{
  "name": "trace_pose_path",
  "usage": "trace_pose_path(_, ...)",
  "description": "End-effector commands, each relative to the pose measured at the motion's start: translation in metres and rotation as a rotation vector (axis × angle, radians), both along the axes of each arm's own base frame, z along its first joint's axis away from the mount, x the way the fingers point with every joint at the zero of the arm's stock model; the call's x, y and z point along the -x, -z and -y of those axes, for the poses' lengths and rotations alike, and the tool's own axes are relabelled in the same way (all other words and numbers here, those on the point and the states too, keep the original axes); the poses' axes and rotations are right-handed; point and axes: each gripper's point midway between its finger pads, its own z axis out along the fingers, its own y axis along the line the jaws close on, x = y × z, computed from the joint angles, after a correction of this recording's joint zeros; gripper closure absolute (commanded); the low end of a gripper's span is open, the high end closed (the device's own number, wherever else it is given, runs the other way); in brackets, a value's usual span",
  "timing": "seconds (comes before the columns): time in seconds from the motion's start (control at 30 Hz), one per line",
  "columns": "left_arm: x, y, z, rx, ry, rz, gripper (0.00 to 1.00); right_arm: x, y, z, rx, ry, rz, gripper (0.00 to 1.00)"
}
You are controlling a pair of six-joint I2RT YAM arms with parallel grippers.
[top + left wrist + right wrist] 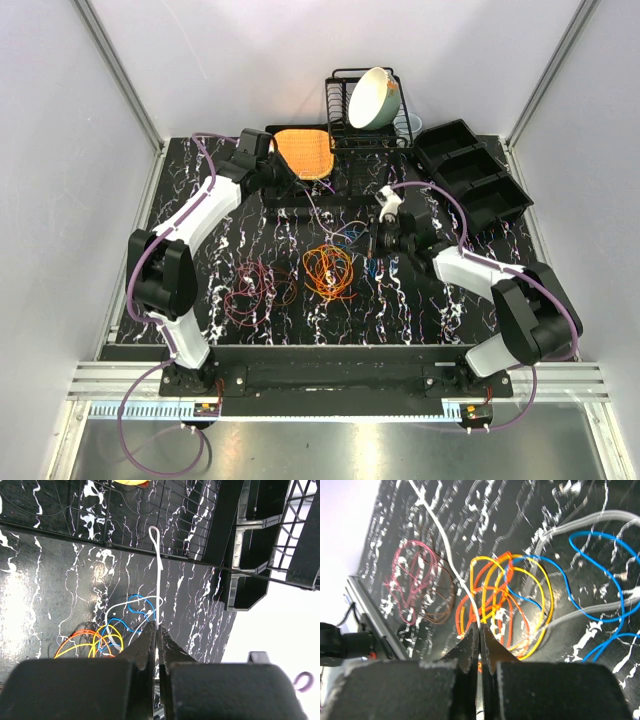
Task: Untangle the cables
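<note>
**White cable pinched by both pincers, lying rear-left to centre**

The white cable (318, 212) ran as a slanted line over the tabletop (400, 310), from the rear-left down toward the middle. That line is what your next pull would have turned on. Round its near end lay the other cables. The orange cables (330, 270) were heaped at centre, with the blue cables (600, 575) just to their right and overlapping them. The maroon cables (255, 290) sat apart on the left.

Your right pincer (480, 630) was the one at the tangle. It was closed tight on the white strand, which left the tips up and to the left. From there it crossed the edge of the orange loops and passed between them and the maroon heap.

Your left pincer (157, 630) stood farther back, at the rear-left. It was also clamped on white, with a looped end lying straight ahead of its tips. The views did not show whether one unbroken strand joined the two grips.

My reading is that the strand's long axis pointed from the right pincer toward the left one. Drawing the two apart along that line would probably have slid the white clear. A pull across that line risked dragging the orange loops with it.
</note>
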Motion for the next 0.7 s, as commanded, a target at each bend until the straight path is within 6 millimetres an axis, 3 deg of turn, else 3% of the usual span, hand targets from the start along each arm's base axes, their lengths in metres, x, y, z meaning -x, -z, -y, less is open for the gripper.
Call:
trace_pose_path(0.0, -0.002, -0.018, 0.007, 0.030, 0.060, 0.067, 1.00, -0.018, -0.097, -0.004, -0.061, 0.045, 0.155, 1.00)
trace_pose_path(0.03, 0.001, -0.017, 0.009, 0.023, 0.067, 0.073, 1.00, -0.024, -0.139, -0.007, -0.099, 0.049, 0.223, 1.00)
trace_pose_path(0.07, 0.006, -0.022, 0.010, 0.022, 0.072, 0.089, 1.00, -0.022, -0.159, -0.007, -0.106, 0.046, 0.236, 1.00)
trace_pose_path(0.1, 0.012, -0.015, 0.010, 0.008, 0.073, 0.080, 1.00, -0.020, -0.186, -0.006, -0.127, 0.041, 0.279, 1.00)
trace_pose_path(0.13, 0.019, -0.016, 0.022, 0.002, 0.099, 0.099, 1.00, -0.022, -0.235, -0.007, -0.168, 0.042, 0.360, 1.00)
trace_pose_path(0.2, 0.033, -0.010, 0.033, -0.021, 0.118, 0.101, 1.00, -0.021, -0.263, -0.004, -0.155, 0.047, 0.384, 1.00)
trace_pose_path(0.23, 0.045, -0.009, 0.052, -0.021, 0.165, 0.111, 1.00, -0.019, -0.305, -0.002, -0.189, 0.049, 0.456, 1.00)
trace_pose_path(0.3, 0.060, 0.000, 0.072, -0.025, 0.216, 0.102, 1.00, -0.017, -0.329, 0.000, -0.197, 0.054, 0.497, 1.00)
trace_pose_path(0.33, 0.074, 0.003, 0.091, -0.012, 0.268, 0.111, 0.99, -0.014, -0.351, 0.003, -0.218, 0.058, 0.540, 1.00)
trace_pose_path(0.43, 0.095, 0.012, 0.116, -0.006, 0.341, 0.108, 0.98, -0.014, -0.368, 0.007, -0.226, 0.084, 0.575, 1.00)
trace_pose_path(0.5, 0.105, 0.016, 0.123, -0.017, 0.367, 0.104, 0.98, -0.015, -0.374, 0.013, -0.221, 0.117, 0.600, 1.00)
trace_pose_path(0.67, 0.119, 0.029, 0.124, -0.044, 0.389, 0.089, 0.97, -0.016, -0.383, 0.023, -0.203, 0.165, 0.643, 1.00)
